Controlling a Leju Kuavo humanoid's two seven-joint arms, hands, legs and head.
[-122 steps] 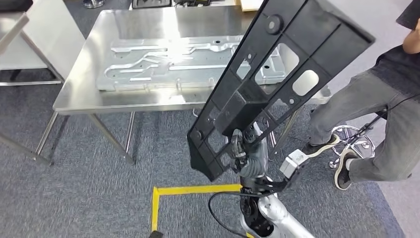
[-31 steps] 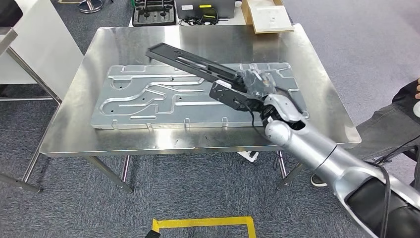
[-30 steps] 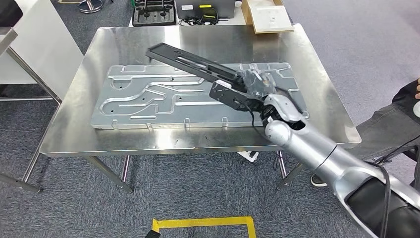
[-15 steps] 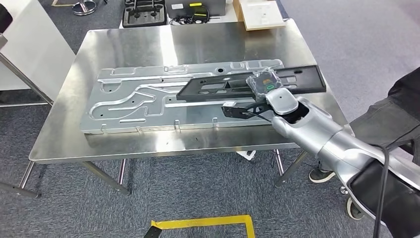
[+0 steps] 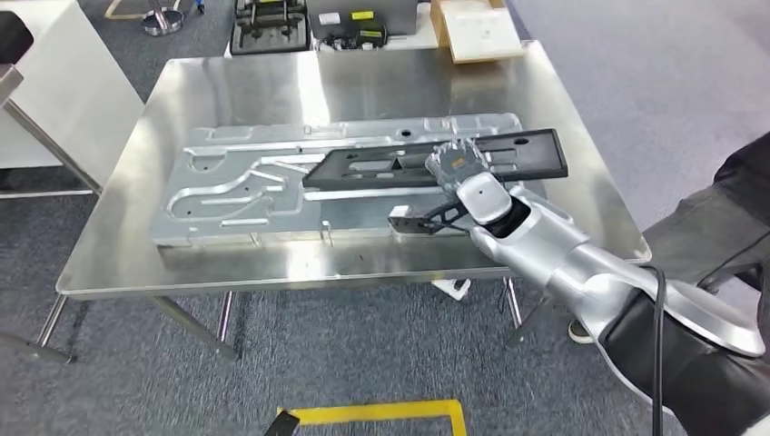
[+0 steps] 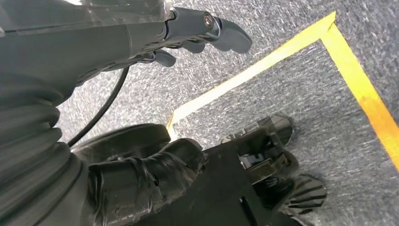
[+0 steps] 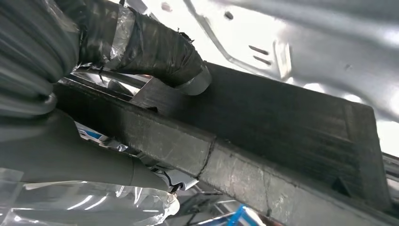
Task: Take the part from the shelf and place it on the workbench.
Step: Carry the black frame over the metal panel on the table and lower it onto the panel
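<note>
The long black plastic part [image 5: 363,168] lies nearly flat across a stamped silver metal plate [image 5: 245,182] on the steel workbench [image 5: 363,77]. Its far end reaches the plate's right side. My right hand [image 5: 459,168] grips the part a little right of its middle, with the arm reaching in from the lower right. Up close, the thumb [image 7: 150,47] presses on the part's ribbed black face [image 7: 282,136], above the shiny plate. My left hand [image 6: 155,103] hangs over the carpet, fingers apart, holding nothing.
A person [image 5: 717,218] in dark clothes sits close to the bench's right side. A cardboard box [image 5: 468,18] and a black tray [image 5: 268,23] sit behind the bench. A white cabinet [image 5: 45,82] stands at left. Yellow tape [image 5: 381,413] marks the floor.
The part, earlier held upright before the bench, then tilted over the plate, has swung round and come down lengthwise on the plate. The view has also shifted closer.
</note>
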